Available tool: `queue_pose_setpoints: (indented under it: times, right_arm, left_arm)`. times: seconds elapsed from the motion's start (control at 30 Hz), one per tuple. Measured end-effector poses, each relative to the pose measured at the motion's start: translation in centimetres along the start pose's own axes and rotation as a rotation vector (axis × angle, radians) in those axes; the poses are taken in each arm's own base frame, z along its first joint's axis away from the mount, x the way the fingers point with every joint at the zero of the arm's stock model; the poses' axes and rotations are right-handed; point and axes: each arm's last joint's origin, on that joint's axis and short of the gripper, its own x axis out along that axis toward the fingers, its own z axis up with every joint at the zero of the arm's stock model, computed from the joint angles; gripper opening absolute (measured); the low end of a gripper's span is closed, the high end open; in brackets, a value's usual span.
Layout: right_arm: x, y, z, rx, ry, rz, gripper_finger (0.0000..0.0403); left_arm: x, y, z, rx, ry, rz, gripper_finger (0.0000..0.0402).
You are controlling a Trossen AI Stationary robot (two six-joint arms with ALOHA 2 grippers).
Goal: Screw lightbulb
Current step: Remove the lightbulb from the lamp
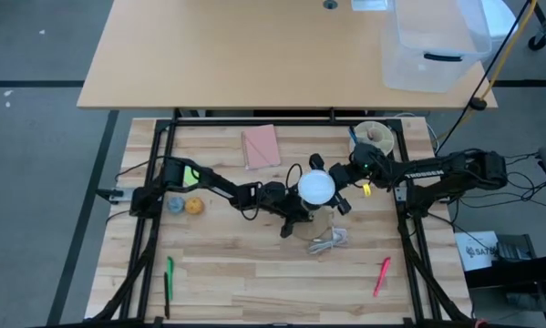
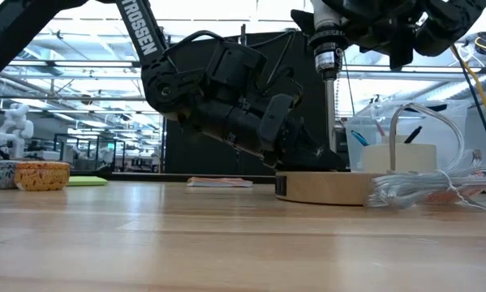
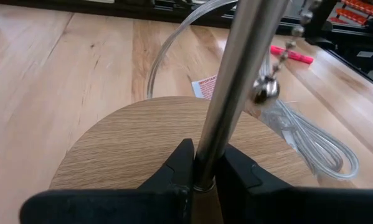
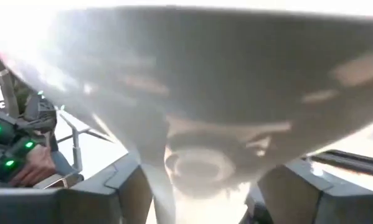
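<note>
**Bulb in the lamp's socket, base steadied from the left**

The lightbulb sits near the middle of the table, up in the air above the round wooden base, and my right gripper is opening around it. In the right wrist view the white dome fills almost everything between my two fingers, which stand on either side of it, clear of the glass.

I judge the bulb light and easy to lift, but its frosted dome is smooth, hard and fragile, so a hard squeeze could crack it and a loose one would let it slip as I twist. The best hold is across the widest part of the dome, leaving the screw end free to turn in the socket. I cannot see that end or the socket clearly here.

My right arm reaches in from the right edge of the table, raised and nearly level, wrist ending at the bulb. My left arm comes from the left side, elbow bent, and dips down to the lamp. The left gripper is closed on the thin metal rod just above the wooden disc, holding it steady. A coil of clear cord lies just near of the base.
</note>
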Motion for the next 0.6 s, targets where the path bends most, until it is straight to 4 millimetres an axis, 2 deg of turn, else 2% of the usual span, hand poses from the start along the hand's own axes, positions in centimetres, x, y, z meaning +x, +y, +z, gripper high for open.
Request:
queue_pose_setpoints:
  times: [0.17, 0.3, 0.6]
  right_arm:
    - [-0.3, 0.2, 0.4, -0.002, -0.001, 0.001, 0.0272]
    - [-0.8, 0.5, 1.1, -0.007, -0.002, -0.004, 0.0276]
    - [-1.8, 0.9, 2.3, -0.028, -0.024, -0.053, 0.0238]
  left_arm:
    - [0.0, 0.0, 0.0, -0.007, 0.0, 0.0, 0.0041]
    - [0.0, 0.0, 0.0, -0.008, -0.002, 0.001, 0.0041]
    - [0.0, 0.1, 0.1, -0.021, -0.008, 0.0, 0.0041]
